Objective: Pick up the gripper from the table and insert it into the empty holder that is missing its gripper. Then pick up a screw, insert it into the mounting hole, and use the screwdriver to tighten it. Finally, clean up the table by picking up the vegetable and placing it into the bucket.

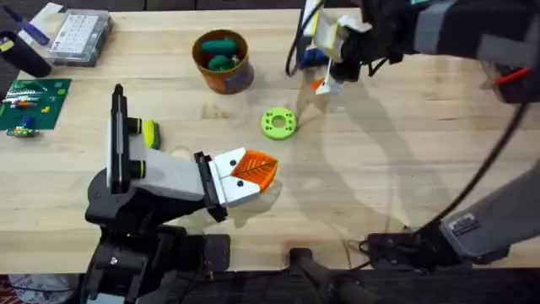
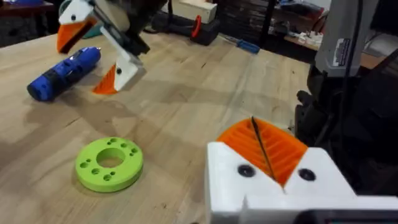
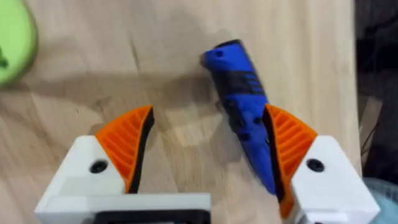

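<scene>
Screwdriver (image 3: 244,106) ×1 by right gripper (image 3: 208,152) (jaws apart), ring (image 1: 278,122) ×1.

No readable text anywhere. The white label on the right arm (image 1: 463,225) carries print, too small to make out. Same for the green circuit board (image 1: 32,103) at the bench's left edge: markings illegible.

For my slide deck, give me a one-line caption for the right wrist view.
Right gripper open above the table, the blue screwdriver lying beside one orange finger.
</scene>
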Motion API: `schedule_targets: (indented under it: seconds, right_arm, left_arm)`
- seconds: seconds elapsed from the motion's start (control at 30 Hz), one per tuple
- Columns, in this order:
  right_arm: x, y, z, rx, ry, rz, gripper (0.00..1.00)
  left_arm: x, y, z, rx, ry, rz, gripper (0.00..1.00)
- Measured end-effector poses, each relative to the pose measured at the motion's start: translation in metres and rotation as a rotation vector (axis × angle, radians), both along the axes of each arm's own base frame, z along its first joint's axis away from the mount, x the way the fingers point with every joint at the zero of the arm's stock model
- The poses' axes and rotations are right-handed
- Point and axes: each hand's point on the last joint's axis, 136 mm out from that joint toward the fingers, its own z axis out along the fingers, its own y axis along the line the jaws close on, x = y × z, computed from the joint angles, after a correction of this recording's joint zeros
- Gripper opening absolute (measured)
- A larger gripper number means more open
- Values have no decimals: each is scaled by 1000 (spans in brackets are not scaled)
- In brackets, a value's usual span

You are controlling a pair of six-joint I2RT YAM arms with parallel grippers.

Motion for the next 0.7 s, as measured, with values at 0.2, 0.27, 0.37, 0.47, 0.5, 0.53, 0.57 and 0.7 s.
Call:
schedule_targets:
  seconds: [0.2,0.27,0.37,0.47,0.5,0.53,0.57,0.7]
  right_arm:
    - [-12,-2,70,201,0,-234,994]
    - [-17,-3,87,252,-1,-284,994]
    - [-25,-4,113,333,-5,-355,995]
    - [-37,-7,141,418,-4,-422,995]
    - [-41,-8,148,440,-4,-438,995]
    - [-47,-9,155,461,0,-456,995]
    - [-52,-10,162,478,4,-471,995]
    - [-73,-15,182,521,10,-504,995]
  left_arm:
    - [0,0,0,0,0,0,16]
    - [0,0,0,0,0,0,11]
    - [0,0,0,0,0,0,5]
    - [0,0,0,0,-1,0,312]
    - [0,0,0,0,-1,0,468]
    - [0,0,0,0,-1,0,623]
    - [0,0,0,0,0,0,778]
    - [2,1,0,1,-2,13,984]
